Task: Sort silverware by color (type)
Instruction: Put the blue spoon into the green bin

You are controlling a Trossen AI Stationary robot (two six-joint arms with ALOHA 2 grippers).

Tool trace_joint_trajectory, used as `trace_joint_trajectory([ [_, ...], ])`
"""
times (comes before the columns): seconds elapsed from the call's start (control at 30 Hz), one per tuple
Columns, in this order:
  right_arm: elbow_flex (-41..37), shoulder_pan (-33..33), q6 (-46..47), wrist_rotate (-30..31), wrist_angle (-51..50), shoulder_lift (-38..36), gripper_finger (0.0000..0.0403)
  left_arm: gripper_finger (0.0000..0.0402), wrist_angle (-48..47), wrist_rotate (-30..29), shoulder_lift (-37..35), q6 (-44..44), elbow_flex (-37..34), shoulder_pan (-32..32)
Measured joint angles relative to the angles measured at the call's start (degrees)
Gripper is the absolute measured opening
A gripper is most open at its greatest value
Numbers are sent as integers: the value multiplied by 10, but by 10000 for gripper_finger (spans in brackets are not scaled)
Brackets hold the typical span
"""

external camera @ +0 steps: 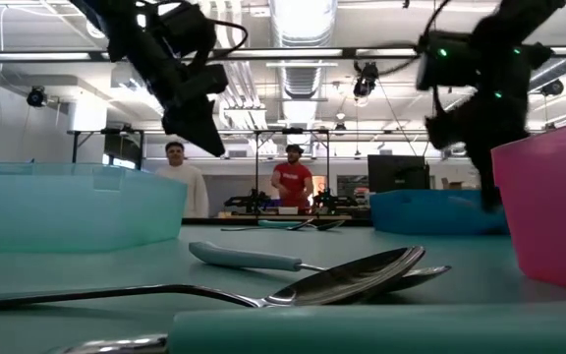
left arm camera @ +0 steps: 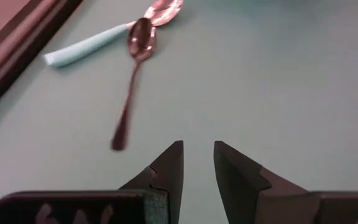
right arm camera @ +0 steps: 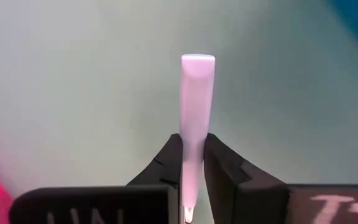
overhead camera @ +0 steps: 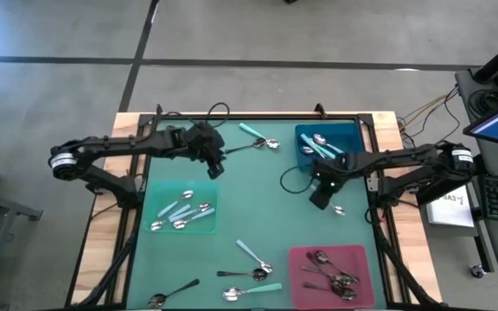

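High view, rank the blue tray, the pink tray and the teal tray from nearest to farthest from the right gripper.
Measured from the right gripper, which is shut on a pale-handled spoon:
1. Blue tray, just beyond it toward the table's far right corner.
2. Pink tray, at the near right edge.
3. Teal tray, across the table on the left.

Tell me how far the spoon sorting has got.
Partly done. Spoons already lie in the teal tray, the blue tray and the pink tray. The right gripper holds a pale-handled spoon; the left gripper, fingers apart, hovers near a dark-handled spoon. Loose spoons remain along the near edge.
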Motion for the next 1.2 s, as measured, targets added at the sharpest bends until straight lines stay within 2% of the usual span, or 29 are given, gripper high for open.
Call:
trace_joint_trajectory([
  [0.17, 48, 0, -65, 6, 98, 3, 28, 73, 168, 14, 0, -25, -73, -16],
  [0.37, 69, 0, -156, 69, 244, 4, 28, 73, 445, 17, 0, -48, -165, -31],
  [0.47, 70, 0, -208, 92, 309, 5, 28, 73, 546, 25, 0, -81, -199, -32],
  [0.63, 75, 0, -264, 97, 382, 5, 28, 75, 603, 44, 0, -127, -224, -33],
  [0.77, 85, 0, -303, 99, 417, 5, 28, 92, 622, 51, 0, -132, -225, -35],
  [0.87, 86, 0, -317, 110, 439, 5, 28, 115, 628, 79, 2, -125, -208, -40],
  [1.0, 86, 0, -331, 132, 450, 5, 28, 143, 627, 85, 3, -94, -187, -53],
  [1.2, 86, 0, -354, 141, 504, 40, 28, 154, 631, 85, 3, -70, -163, -78],
])
